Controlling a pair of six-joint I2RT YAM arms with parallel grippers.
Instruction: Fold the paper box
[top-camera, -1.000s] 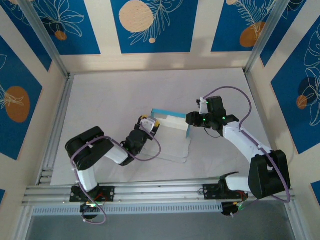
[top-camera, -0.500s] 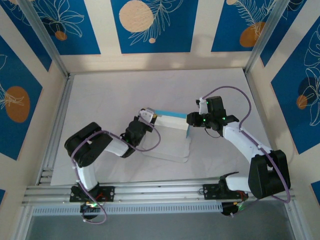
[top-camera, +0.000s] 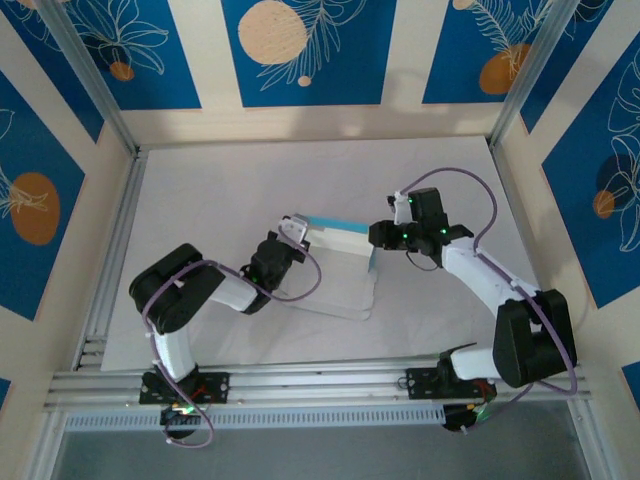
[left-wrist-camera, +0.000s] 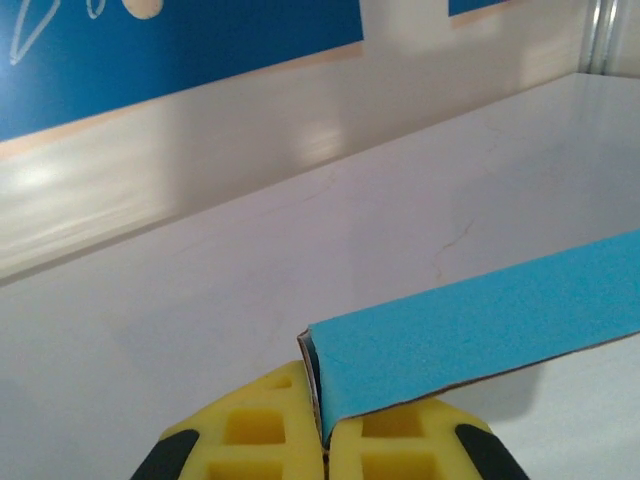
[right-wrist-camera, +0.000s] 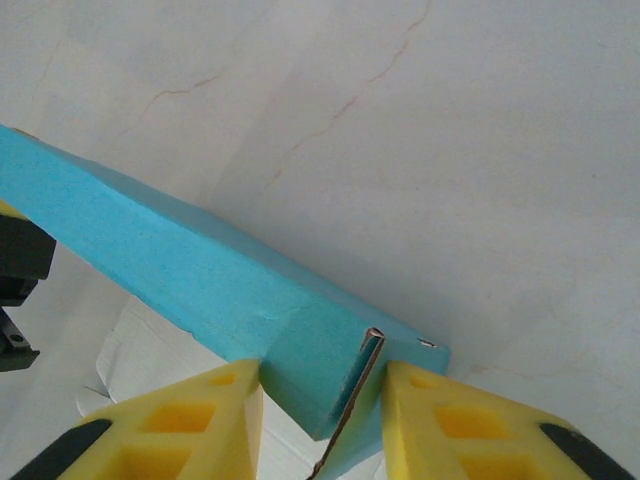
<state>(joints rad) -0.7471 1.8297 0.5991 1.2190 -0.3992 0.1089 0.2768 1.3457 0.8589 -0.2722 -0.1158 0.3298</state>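
Observation:
The paper box (top-camera: 338, 238) lies mid-table, partly folded: a light-blue wall stands up along its far side and white flaps (top-camera: 335, 293) lie flat in front. My left gripper (top-camera: 293, 232) is shut on the wall's left end. In the left wrist view the yellow fingers (left-wrist-camera: 262, 430) pinch the blue card (left-wrist-camera: 470, 330) between them. My right gripper (top-camera: 375, 240) is at the wall's right corner. Its yellow fingers (right-wrist-camera: 200, 425) stand partly open around the doubled blue corner (right-wrist-camera: 330, 375), and the wall (right-wrist-camera: 170, 255) runs off to the left.
The white table (top-camera: 230, 190) is ringed by blue-patterned walls and aluminium posts (top-camera: 85, 75). A metal rail (top-camera: 110, 260) runs along the left side. Both arm bases (top-camera: 185, 385) sit at the near edge.
My left gripper moved up to the wall's left end and closed on it. The right gripper shifted slightly left with the corner. The box swung a little anticlockwise.

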